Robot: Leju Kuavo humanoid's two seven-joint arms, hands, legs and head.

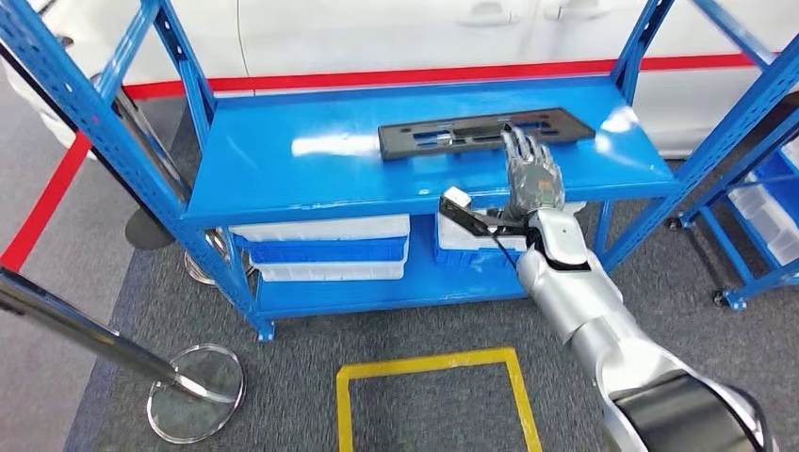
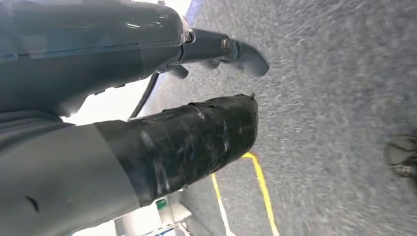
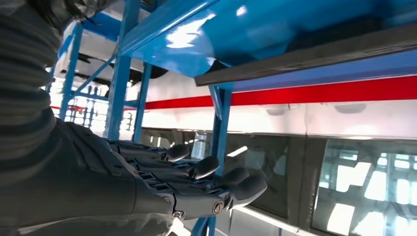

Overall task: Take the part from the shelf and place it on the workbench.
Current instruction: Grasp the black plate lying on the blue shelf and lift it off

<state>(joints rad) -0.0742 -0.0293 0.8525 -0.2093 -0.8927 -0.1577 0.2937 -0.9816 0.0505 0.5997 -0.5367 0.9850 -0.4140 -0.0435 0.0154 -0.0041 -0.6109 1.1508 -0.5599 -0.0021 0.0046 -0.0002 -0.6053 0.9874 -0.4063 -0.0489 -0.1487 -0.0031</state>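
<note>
Right hand (image 1: 533, 174) reaches over the shelf (image 1: 311, 184), fingers straight and apart, empty; black part (image 1: 485, 133) just beyond.

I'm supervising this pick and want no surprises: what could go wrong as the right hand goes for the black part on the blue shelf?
1. The black part is long and flat, and the right hand reaches it slightly off-centre with fingers spread; lifted there, it may tip or slip.
2. It stands only slightly off the shelf top, so the fingers may push it back rather than get under it.
</note>
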